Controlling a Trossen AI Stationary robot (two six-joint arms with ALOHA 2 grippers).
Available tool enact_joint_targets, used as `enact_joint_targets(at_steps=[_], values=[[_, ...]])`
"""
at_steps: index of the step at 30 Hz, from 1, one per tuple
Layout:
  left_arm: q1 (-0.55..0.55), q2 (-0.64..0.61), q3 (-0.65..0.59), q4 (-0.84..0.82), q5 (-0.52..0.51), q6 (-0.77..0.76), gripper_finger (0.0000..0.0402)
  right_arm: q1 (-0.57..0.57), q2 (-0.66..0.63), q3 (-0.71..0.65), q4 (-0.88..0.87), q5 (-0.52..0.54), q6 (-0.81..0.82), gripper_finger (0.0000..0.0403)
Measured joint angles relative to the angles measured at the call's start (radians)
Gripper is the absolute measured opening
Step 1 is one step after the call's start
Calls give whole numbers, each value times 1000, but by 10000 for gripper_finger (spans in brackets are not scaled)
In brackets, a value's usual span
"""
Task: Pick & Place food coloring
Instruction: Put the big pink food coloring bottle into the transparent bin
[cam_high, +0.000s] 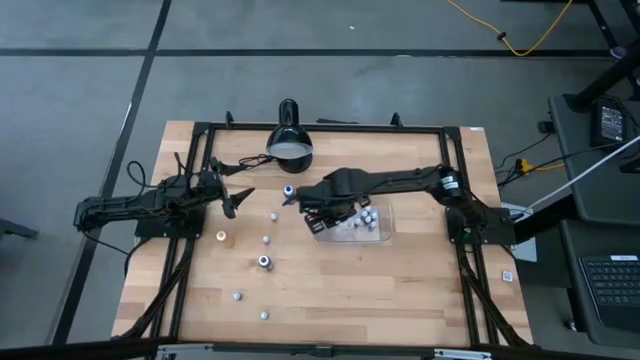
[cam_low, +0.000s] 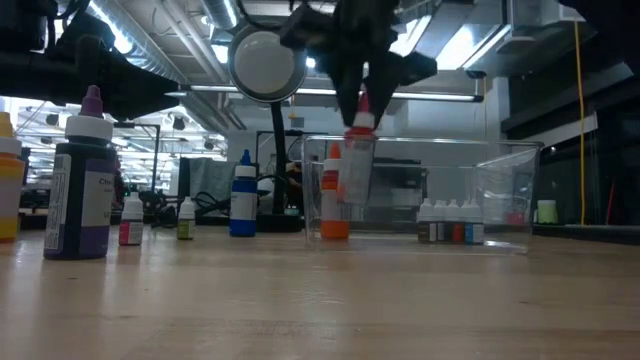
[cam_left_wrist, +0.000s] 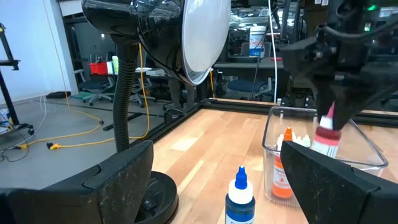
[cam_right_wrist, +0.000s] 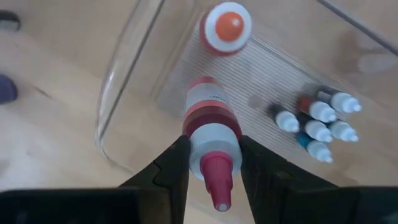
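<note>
My right gripper (cam_right_wrist: 214, 163) is shut on a red-capped food coloring bottle (cam_low: 357, 165) over the left end of the clear tray (cam_high: 385, 232). An orange-topped bottle (cam_right_wrist: 227, 26) and several tiny white-capped bottles (cam_right_wrist: 320, 121) stand on the tray floor. More bottles stand upright on the wood: a blue one (cam_high: 287, 190), a dark purple one (cam_low: 85, 195) and small pale ones (cam_high: 266, 239). My left gripper (cam_high: 240, 200) waits open left of the blue bottle (cam_left_wrist: 239, 196), touching nothing. My right gripper pinches the red-capped bottle by its white shoulder (cam_right_wrist: 214, 140), just under the red nozzle, between its two fingers (cam_right_wrist: 174, 165). The fingers come from above, pointing down. The bottle hangs upright below them, lifted clear, with its lower part below the tray's rim (cam_low: 420, 142).
The black desk lamp (cam_high: 289, 140) stands at the table's far side, its shade hanging over the space between the arms. Loose bottles (cam_high: 264, 262) dot the wood left of and nearer than the tray. A black frame (cam_high: 330, 127) runs around the table.
</note>
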Motion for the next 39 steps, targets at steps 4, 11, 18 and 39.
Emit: enact_joint_targets(at_steps=[4,11,18,39], values=[[0,0,0,0,0,0,347,0,32,0,22,32,37,128],[0,0,0,0,0,0,347,0,54,0,25,65,78,128],[0,0,0,0,0,0,347,-1,61,1,52,74,83,128],[0,0,0,0,0,0,347,-5,78,0,81,57,37,158]])
